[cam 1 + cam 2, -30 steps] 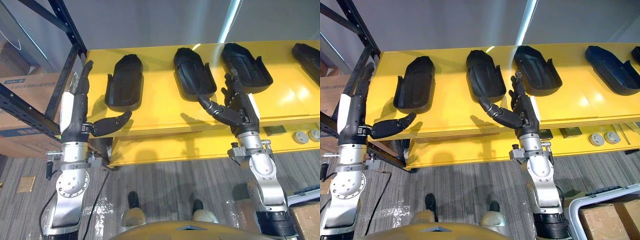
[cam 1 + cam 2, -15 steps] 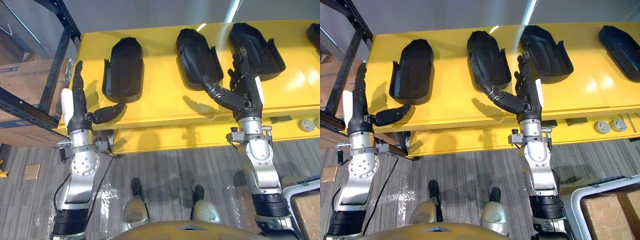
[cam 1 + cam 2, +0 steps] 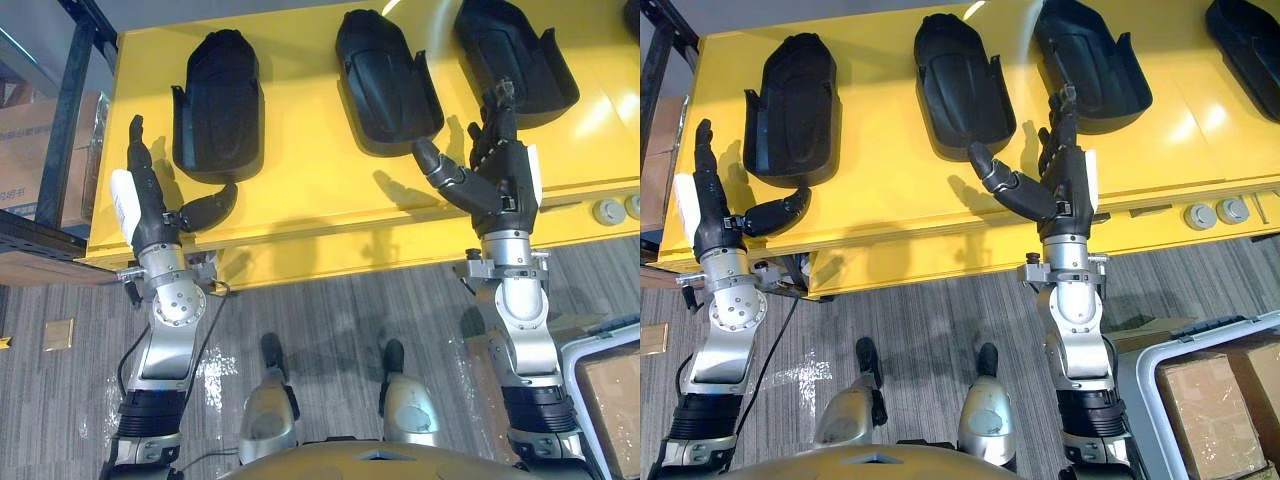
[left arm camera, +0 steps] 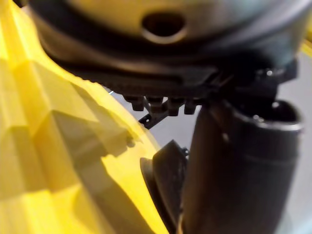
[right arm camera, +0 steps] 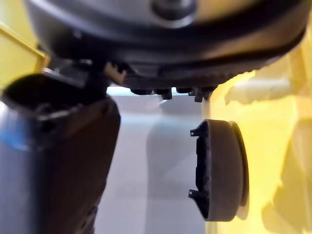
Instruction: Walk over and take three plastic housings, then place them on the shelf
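Note:
Three black plastic housings lie in a row on the yellow table (image 3: 300, 215): left housing (image 3: 218, 105), middle housing (image 3: 385, 80), right housing (image 3: 512, 60). A further housing (image 3: 1245, 30) lies at the far right. My left hand (image 3: 150, 205) is open over the table's front left edge, beside the left housing, its thumb pointing at that housing's near end. My right hand (image 3: 498, 175) is open in front of the gap between the middle and right housings, with its fingertips by the right housing. Both hands are empty. One housing (image 5: 222, 170) shows edge-on past the right hand.
A dark metal rack (image 3: 62, 110) with cardboard boxes (image 3: 25, 170) stands at the left. Round grey parts (image 3: 607, 210) sit on the lower yellow tier. A white bin with cardboard boxes (image 3: 1215, 400) stands on the floor at the lower right.
The whole view has shifted as I moved closer, and the table now sits higher in the picture. Both hands stay open; the left hand now sits nearer the left housing's near end.

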`<state>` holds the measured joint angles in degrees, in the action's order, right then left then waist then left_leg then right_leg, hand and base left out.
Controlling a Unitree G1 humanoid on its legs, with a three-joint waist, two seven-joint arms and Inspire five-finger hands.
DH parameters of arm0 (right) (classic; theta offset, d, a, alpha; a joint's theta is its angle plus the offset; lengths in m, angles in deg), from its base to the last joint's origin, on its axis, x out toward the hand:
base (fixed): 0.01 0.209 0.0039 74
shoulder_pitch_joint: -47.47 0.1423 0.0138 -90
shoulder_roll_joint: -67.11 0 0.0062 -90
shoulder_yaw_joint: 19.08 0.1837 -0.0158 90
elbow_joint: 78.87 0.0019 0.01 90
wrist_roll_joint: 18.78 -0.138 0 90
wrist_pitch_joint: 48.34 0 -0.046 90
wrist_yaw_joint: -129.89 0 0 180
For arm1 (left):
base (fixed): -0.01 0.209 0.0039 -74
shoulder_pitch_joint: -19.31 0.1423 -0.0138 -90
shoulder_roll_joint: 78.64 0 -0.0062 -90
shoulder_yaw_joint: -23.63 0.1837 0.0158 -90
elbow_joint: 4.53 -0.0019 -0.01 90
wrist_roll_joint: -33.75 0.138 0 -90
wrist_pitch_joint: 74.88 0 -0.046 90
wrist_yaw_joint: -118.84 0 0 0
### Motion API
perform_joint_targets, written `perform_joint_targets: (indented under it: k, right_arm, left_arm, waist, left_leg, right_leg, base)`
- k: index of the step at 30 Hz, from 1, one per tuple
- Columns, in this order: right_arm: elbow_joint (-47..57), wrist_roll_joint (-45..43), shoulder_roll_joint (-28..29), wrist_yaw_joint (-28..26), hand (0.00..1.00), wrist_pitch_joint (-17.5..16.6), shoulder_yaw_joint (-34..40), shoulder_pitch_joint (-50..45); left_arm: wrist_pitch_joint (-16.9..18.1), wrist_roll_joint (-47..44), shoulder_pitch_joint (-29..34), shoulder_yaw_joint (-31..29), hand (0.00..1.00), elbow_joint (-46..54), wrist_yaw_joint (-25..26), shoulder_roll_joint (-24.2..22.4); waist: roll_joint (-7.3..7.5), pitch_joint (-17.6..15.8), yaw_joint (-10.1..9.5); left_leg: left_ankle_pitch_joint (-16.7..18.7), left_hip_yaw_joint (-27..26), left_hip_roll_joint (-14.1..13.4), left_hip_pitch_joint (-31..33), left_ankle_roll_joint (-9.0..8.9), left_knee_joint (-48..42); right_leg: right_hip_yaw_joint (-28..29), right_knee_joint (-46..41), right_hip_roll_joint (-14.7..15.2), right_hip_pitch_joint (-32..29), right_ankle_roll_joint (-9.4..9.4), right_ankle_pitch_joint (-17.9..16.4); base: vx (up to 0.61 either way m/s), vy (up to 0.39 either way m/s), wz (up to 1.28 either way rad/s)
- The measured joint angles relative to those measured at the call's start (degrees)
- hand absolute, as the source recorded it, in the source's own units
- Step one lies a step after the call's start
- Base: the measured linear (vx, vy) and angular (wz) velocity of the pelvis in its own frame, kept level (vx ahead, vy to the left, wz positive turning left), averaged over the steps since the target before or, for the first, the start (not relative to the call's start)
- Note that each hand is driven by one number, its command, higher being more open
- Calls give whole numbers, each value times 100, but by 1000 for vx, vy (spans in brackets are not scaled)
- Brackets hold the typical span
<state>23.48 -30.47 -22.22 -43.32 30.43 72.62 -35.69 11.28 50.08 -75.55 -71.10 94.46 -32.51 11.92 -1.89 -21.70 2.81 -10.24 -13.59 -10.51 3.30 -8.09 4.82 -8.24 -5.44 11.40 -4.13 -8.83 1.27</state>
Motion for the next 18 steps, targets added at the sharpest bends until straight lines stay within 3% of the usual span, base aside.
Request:
perform_joint_targets:
  k: [14,18]
  right_arm:
    - [339,-45,209,-4,100,-94,143,-157]
    - [339,-199,211,-29,100,-94,140,-155]
  left_arm:
    - [62,-11,-378,-63,100,-335,179,0]
    - [264,-27,-401,-73,100,-395,174,-1]
  waist:
    - [-13,-56,-10]
    - [-12,-57,-16]
  left_leg:
    - [-4,-49,0,20,6,1]
    - [-4,-54,-1,20,5,0]
  right_leg:
    - [73,-52,2,-88,-3,2]
    - [73,-51,2,-87,-9,6]
  base:
    - [-3,0,-2]
    - [0,0,0]
